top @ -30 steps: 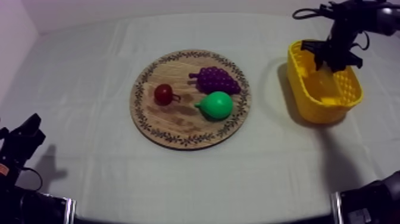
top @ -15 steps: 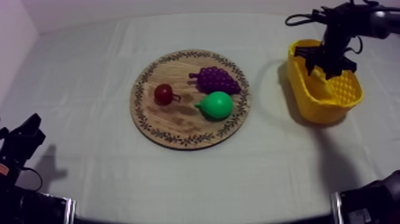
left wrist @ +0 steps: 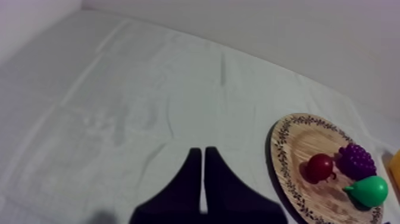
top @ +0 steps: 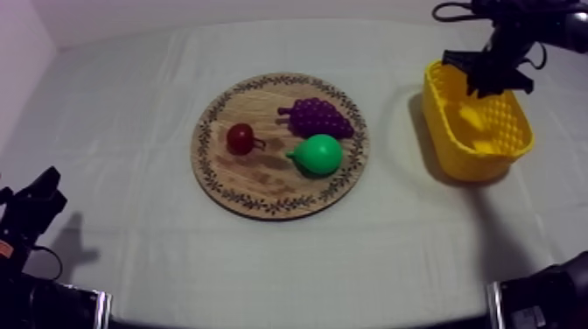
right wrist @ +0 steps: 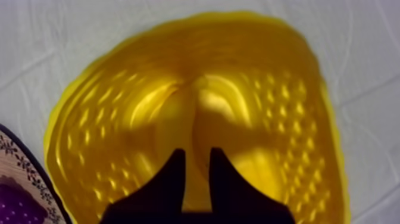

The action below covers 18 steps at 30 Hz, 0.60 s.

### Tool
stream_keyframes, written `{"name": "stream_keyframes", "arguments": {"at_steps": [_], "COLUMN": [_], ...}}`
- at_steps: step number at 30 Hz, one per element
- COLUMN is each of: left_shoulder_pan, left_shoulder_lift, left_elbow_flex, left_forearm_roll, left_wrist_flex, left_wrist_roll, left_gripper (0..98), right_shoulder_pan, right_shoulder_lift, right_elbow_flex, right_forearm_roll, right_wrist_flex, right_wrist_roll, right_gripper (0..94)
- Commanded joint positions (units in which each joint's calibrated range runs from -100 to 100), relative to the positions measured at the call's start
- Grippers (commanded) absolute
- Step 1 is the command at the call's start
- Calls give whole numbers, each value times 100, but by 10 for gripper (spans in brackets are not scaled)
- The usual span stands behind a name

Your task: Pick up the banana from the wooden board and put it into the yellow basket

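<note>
Right claw (top: pixel 492 77): hangs above the far end of the yellow basket (top: pixel 503 144), at my right side of the table. In the right wrist view its two black fingers (right wrist: pixel 175 179) stand a narrow way apart, and only the yellow of the basket's inside shows through the gap. The claw (right wrist: pixel 196 173) holds nothing.

Banana (top: pixel 471 117): lies inside the basket, on its floor, below the claw and clear of the fingers. In the right wrist view it reads as a pale curved shape (right wrist: pixel 178 125) against the perforated basket wall (right wrist: pixel 89 137). The yellow-on-yellow makes its outline hard to trace.

Left claw (top: pixel 39 201): low at my left side, over bare cloth (top: pixel 131 105), well apart from the board. In the left wrist view the fingers stand slightly apart, gripping nothing.

Round wooden board (top: pixel 262 92): mid-table, patterned rim (left wrist: pixel 291 143) visible. On it:
- bunch of grapes (top: pixel 319 116) (left wrist: pixel 356 161), far side
- pear (top: pixel 318 155) (left wrist: pixel 368 190), just beside the grapes
- small red fruit (top: pixel 240 137) (left wrist: pixel 320 167), apart from both, toward my left
</note>
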Motion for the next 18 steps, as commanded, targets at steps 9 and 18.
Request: {"name": "stream_keyframes", "arguments": {"at_steps": [9, 18], "left_shoulder_pan": [0, 0], "left_shoulder_lift": [-3, -3], "left_elbow_flex": [3, 3], "left_forearm_roll": [-2, -2], "left_wrist_flex": [0, 0], "left_wrist_roll": [-1, -1], "left_gripper": [1, 1], "right_shoulder_pan": [189, 26], "right_shoulder_lift": [-1046, -2536], "right_elbow_flex": [389, 1817], "right_forearm_roll": [-401, -170], "right_wrist_flex": [-721, -1908], "right_wrist_roll": [415, 238], "right_gripper": [98, 35]}}
